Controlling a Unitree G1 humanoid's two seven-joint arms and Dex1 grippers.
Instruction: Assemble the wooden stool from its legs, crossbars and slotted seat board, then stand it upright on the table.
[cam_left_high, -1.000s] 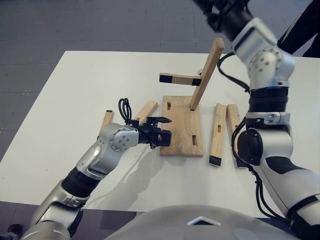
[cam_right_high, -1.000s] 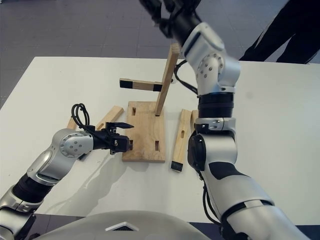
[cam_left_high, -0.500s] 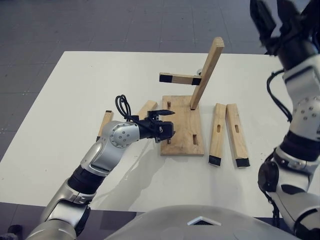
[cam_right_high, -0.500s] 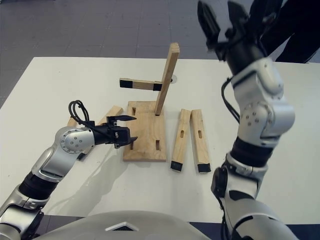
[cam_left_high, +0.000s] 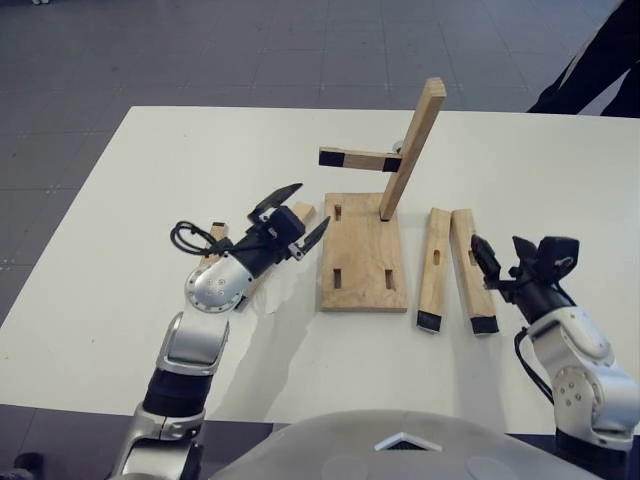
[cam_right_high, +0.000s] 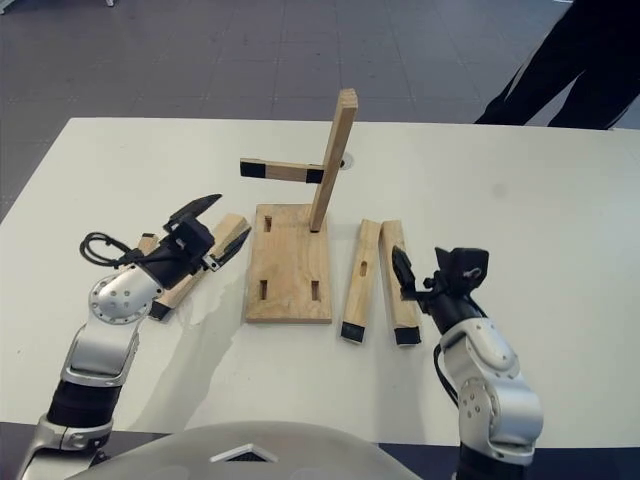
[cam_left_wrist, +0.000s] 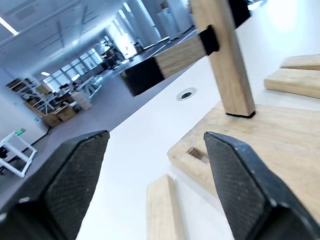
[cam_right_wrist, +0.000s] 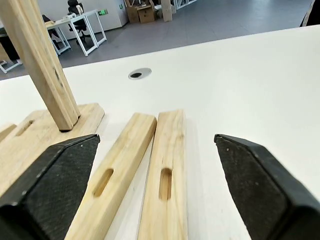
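The slotted seat board (cam_left_high: 362, 262) lies flat mid-table. One leg (cam_left_high: 412, 148) stands tilted in its far right slot, with a black-tipped crossbar (cam_left_high: 358, 158) sticking out to the left. Two slotted legs (cam_left_high: 435, 262) (cam_left_high: 472, 265) lie side by side right of the board. Two more wooden pieces lie left of it (cam_left_high: 302, 212) (cam_left_high: 213, 238). My left gripper (cam_left_high: 305, 207) is open above the nearer piece (cam_left_wrist: 162, 210), just left of the board (cam_left_wrist: 260, 135). My right gripper (cam_left_high: 500, 262) is open, low over the table beside the middle of the outer leg (cam_right_wrist: 167, 175).
The white table (cam_left_high: 150, 180) has bare room on its far left and far right. A round cable hole (cam_right_wrist: 139, 73) lies in the top beyond the board. The table's front edge runs close under both arms.
My right arm has dropped from high above the upright leg to the table's front right, by the lying legs. My left gripper has drawn back left from the board's edge and spread wider.
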